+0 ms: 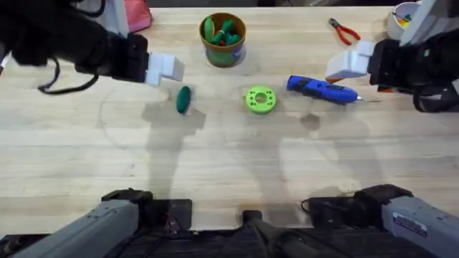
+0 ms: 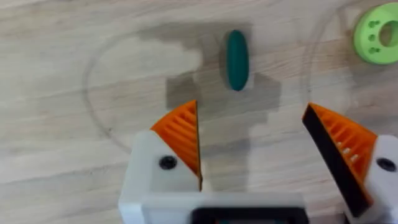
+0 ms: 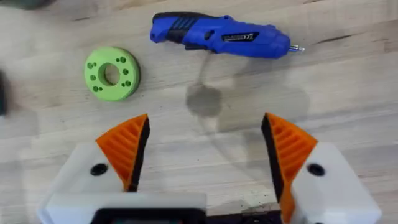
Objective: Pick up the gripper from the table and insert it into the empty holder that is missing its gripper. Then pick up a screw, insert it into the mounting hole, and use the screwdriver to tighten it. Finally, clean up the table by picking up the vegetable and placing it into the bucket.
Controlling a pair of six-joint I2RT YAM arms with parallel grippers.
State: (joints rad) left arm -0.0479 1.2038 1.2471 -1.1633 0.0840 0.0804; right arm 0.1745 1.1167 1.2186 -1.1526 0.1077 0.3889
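Observation:
The dark green vegetable [image 1: 183, 99] lies on the wooden table, a little in front of my left gripper [image 1: 172, 70]. In the left wrist view the vegetable [image 2: 236, 51] sits just beyond my open left gripper [image 2: 250, 112], whose orange ribbed fingers hold nothing. The blue screwdriver [image 1: 323, 89] lies flat at the right, just below my right gripper [image 1: 338, 69]. My right gripper [image 3: 206, 121] hangs open and empty above the table, short of the screwdriver [image 3: 221, 36]. The tan bucket [image 1: 223, 39] stands at the back centre with green pieces inside. The loose gripper, holder and screw are out of view.
A bright green ring with holes [image 1: 260, 99] lies between the vegetable and the screwdriver. Red-handled pliers [image 1: 344, 31] and a white bowl [image 1: 401, 18] sit at the back right. A pink object [image 1: 136, 14] is at the back left. The near half of the table is bare wood.

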